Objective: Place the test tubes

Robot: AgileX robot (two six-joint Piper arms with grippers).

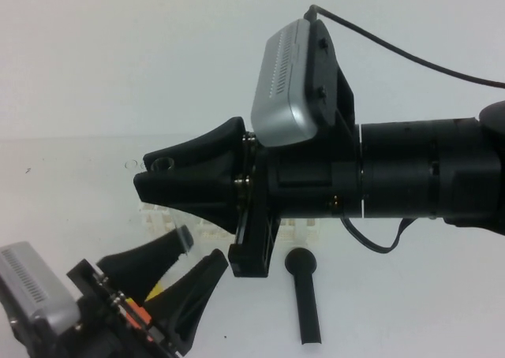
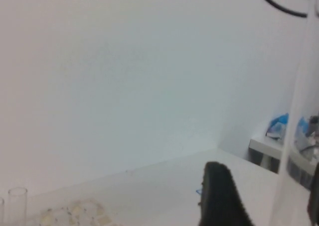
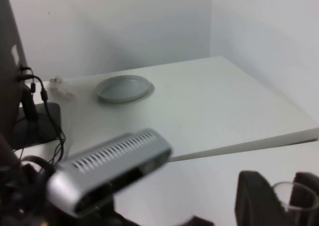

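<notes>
The right gripper [image 1: 155, 177] hung above the clear rack [image 1: 175, 219], reaching toward the robot's left with its jaws clamped on a test tube [image 3: 291, 195]. The left gripper [image 1: 199, 257] sat low near the robot, jaws apart. A second clear tube [image 1: 185, 239] seemed to lie against one finger, though its grip was unclear. A black rod [image 1: 304, 295] lay on the table [image 1: 410, 303].

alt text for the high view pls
The right pincer reaches in from the right across mid-frame, pointing left over a clear test tube rack. The left pincer sits at lower left, a clear test tube at its tip.
</notes>
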